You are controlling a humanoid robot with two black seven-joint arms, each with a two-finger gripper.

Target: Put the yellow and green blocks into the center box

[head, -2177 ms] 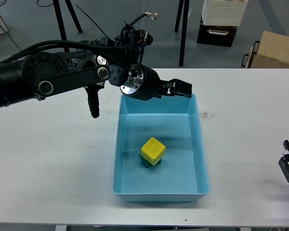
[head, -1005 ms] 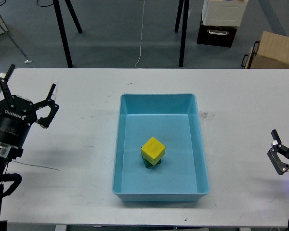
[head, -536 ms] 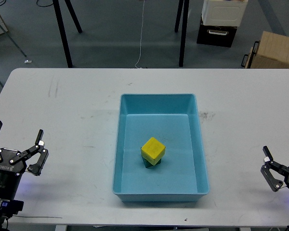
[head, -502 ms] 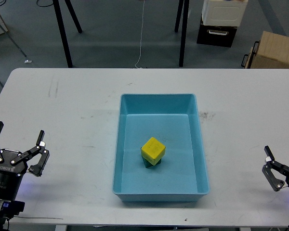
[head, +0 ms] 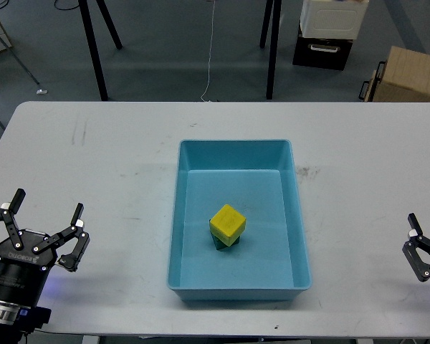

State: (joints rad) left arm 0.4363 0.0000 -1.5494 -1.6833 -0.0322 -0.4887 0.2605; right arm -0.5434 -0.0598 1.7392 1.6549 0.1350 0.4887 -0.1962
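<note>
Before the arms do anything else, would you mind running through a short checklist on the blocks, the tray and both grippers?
1. Yellow block inside the blue tray: ok.
2. Green block inside the tray: ok; it lies under the yellow block and only a sliver shows.
3. Yellow block seated squarely on the green one: cannot tell, the green block is mostly hidden.
4. Left gripper empty and outside the tray: ok, fingers spread, low at the left table edge.
5. Right gripper outside the tray: ok; open or shut: cannot tell, it is cut off by the picture's edge.
</note>
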